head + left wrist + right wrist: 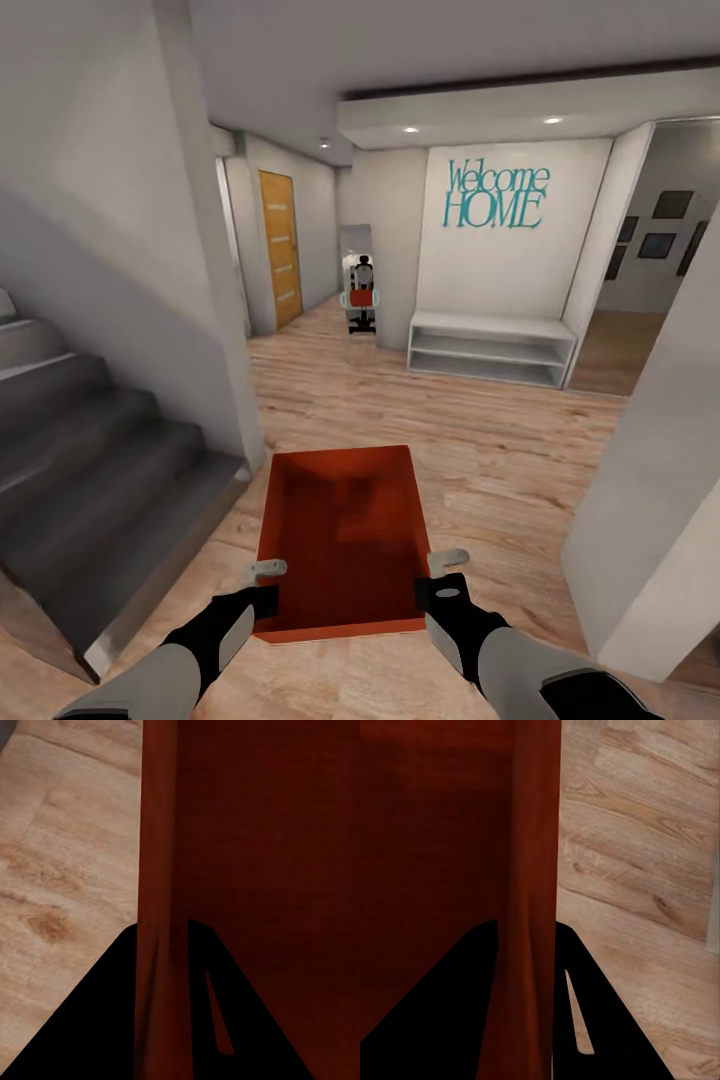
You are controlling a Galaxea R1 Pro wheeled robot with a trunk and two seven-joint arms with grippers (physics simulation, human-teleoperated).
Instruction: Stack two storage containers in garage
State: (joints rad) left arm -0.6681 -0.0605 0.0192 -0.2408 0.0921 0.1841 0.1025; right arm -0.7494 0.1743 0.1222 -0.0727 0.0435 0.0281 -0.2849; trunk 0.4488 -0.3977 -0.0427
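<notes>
One red-orange storage container (340, 530) hangs lengthwise in front of me above light wood-plank flooring, empty inside. My left gripper (264, 590) is shut on its left side wall near the close end, and my right gripper (440, 582) is shut on its right side wall. In the left wrist view the black fingers (90, 1020) of the left gripper (161, 930) straddle the red wall (157, 855). In the right wrist view the right gripper (526, 926) clamps the opposite wall (536, 832) the same way. The second container and the garage are out of view.
Grey stairs (90, 470) rise at my left beside a white wall corner (225, 330). A white wall edge (650, 520) stands close on the right. Ahead are a white low bench (490, 345) under a "Welcome HOME" sign (497, 195), a mirror (360, 290) and an orange door (280, 245).
</notes>
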